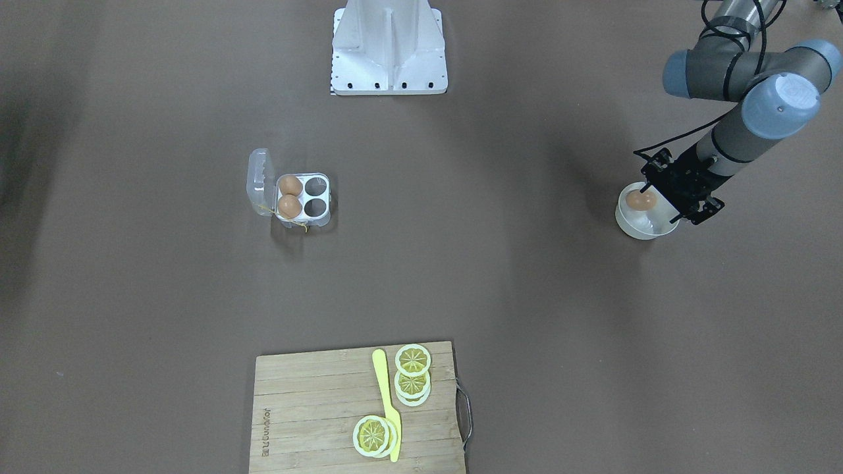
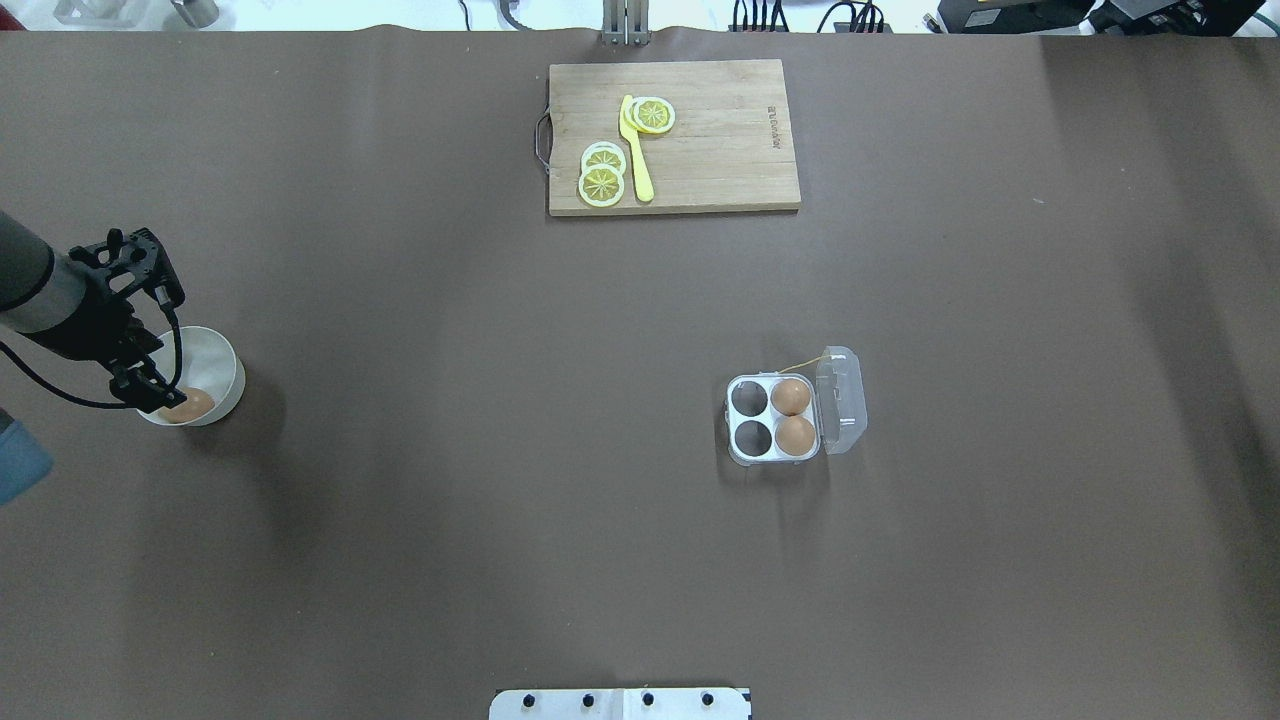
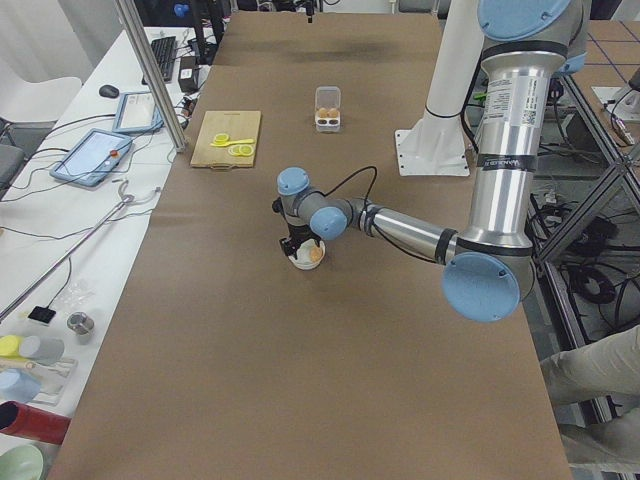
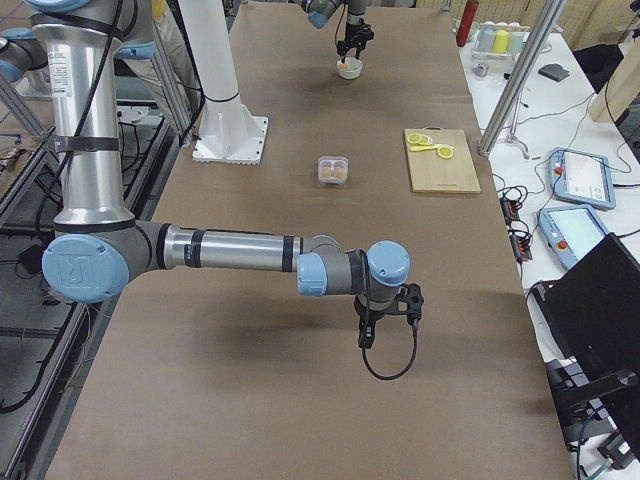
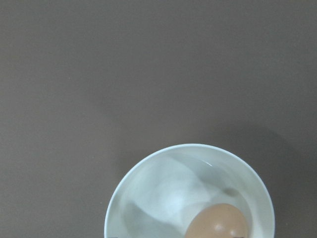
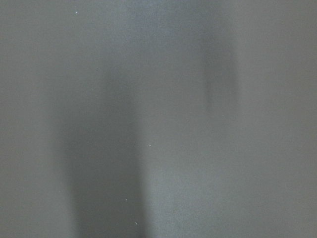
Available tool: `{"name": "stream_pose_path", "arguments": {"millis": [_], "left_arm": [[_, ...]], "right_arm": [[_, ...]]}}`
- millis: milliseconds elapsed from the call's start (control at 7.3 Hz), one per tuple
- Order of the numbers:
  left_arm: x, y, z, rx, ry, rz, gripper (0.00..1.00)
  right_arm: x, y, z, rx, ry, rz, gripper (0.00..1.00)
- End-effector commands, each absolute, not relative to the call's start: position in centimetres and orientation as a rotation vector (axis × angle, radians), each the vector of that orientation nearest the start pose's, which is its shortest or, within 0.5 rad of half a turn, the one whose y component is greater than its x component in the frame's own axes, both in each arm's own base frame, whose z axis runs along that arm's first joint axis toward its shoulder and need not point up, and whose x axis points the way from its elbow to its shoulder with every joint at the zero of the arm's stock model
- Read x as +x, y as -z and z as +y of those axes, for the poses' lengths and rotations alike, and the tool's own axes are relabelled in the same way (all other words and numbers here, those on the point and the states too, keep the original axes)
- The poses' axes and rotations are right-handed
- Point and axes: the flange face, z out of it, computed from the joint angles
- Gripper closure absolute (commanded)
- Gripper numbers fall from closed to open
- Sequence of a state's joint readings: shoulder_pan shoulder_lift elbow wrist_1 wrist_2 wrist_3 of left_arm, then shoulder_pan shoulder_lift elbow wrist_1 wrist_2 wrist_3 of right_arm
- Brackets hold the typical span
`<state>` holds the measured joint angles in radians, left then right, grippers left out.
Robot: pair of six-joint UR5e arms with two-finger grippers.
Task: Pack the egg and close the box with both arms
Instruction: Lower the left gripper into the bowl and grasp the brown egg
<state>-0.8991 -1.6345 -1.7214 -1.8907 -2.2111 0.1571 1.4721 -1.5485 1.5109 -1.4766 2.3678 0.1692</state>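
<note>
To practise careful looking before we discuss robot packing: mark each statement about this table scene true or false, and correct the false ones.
1. The box has its lid open. True.
2. All four cells of the box hold eggs. False: two brown eggs fill two cells, and the other two cells are empty.
3. An egg lies in the white bowl, with the left gripper at it. True.
4. The lemon slices lie in the bowl. False: they lie on the wooden cutting board.
5. The right gripper hangs over the box. False: it hangs over bare table, well away from the box.
</note>
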Motion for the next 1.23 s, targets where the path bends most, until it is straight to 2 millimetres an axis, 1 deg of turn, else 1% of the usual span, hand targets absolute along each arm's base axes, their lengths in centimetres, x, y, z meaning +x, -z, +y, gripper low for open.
{"name": "stream_pose_path", "arguments": {"millis": [0,137,274,411,685,822,1096], "left_arm": [[28.6,-52.2,-46.1,0.346,-0.973,0.769,0.16],[28.9,-52.2,-46.1,0.344,-0.977,0.768,0.16],[29.1,-52.3,-46.2,0.342,-0.978,0.768,0.17],[29.4,-52.8,-46.3,0.331,-0.978,0.767,0.17],[30.1,-53.3,-47.1,0.323,-0.976,0.759,0.17],[30.0,-53.3,-47.1,0.324,-0.977,0.76,0.17],[30.0,-53.3,-47.0,0.32,-0.975,0.764,0.29]], "right_arm": [[1.1,-66.6,-51.2,-0.052,-0.041,-0.793,0.0],[1.0,-66.4,-51.6,-0.048,-0.038,-0.79,0.0],[0.9,-66.8,-52.0,-0.056,-0.04,-0.791,0.0],[0.8,-66.8,-52.4,-0.057,-0.04,-0.791,0.0],[0.6,-66.9,-52.5,-0.061,-0.038,-0.789,0.0],[0.6,-67.1,-52.4,-0.064,-0.039,-0.79,0.0],[0.6,-67.1,-52.4,-0.066,-0.04,-0.791,0.0]]}}
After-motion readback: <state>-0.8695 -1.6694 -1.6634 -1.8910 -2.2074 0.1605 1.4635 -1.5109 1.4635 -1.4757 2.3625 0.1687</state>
